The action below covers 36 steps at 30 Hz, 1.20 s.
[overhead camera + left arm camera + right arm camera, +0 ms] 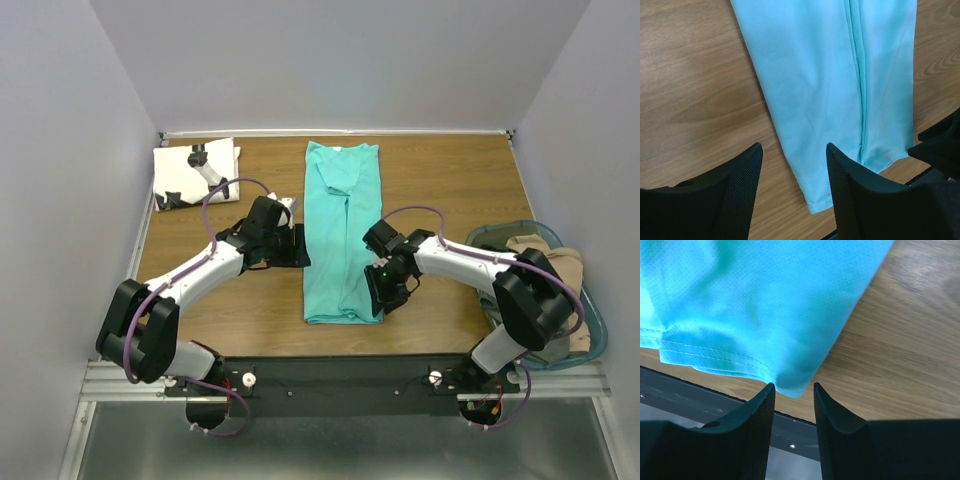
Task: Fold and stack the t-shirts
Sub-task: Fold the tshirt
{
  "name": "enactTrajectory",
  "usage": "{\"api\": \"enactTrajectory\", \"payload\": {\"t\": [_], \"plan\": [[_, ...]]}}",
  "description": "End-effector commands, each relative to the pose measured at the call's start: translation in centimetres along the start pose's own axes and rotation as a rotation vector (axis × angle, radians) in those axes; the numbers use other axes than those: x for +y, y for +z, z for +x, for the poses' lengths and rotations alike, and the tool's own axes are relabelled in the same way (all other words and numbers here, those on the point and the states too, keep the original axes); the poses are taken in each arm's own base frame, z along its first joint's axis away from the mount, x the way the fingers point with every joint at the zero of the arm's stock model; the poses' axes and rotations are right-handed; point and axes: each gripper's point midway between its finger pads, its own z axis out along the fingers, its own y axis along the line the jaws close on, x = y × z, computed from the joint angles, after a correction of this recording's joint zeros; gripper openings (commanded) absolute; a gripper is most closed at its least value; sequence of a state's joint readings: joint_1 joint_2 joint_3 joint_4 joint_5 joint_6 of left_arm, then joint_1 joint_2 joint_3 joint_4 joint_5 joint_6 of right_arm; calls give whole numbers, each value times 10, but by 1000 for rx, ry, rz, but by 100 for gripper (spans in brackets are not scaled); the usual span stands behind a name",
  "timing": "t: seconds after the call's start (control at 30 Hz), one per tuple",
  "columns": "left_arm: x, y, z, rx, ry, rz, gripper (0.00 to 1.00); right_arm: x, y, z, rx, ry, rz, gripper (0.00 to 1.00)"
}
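The turquoise shirt (342, 230) lies as a long narrow strip down the middle of the frame. The white shirt (195, 172) sits folded in the upper left corner. My left gripper (794, 147) hovers at the strip's left edge, fingers spread wide and empty. My right gripper (793, 386) has its fingers slightly apart at the lower right hem corner, not pinching it. The cloth looks thin, light and floppy. I'd take both hem corners together, or it may sag and unfold.
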<state>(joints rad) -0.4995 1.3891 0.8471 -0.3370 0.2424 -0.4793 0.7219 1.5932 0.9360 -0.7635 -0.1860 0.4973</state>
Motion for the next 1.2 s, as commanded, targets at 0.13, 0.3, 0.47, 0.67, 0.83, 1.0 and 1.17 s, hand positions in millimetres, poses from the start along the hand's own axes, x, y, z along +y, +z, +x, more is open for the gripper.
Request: {"api": "enactTrajectory", "payload": {"t": [0.13, 0.3, 0.47, 0.67, 0.83, 1.0, 1.17], "plan": [[6, -3, 28, 42, -34, -11, 63, 9, 15, 5, 32, -13, -26, 40], [9, -5, 51, 99, -46, -16, 63, 3, 20, 16, 64, 5, -7, 32], [-1, -9, 63, 115, -55, 45, 65, -1, 18, 18, 51, 22, 9, 28], [-10, -6, 83, 172, -53, 75, 65, -5, 19, 21, 56, 29, 25, 23], [-18, -6, 108, 247, -62, 95, 66, -6, 20, 22, 59, 31, 32, 6], [-21, -9, 120, 273, -84, 110, 66, -7, 20, 23, 61, 33, 34, 0], [-19, -7, 135, 323, -101, 105, 62, -8, 22, 25, 72, 31, 34, 0]]}}
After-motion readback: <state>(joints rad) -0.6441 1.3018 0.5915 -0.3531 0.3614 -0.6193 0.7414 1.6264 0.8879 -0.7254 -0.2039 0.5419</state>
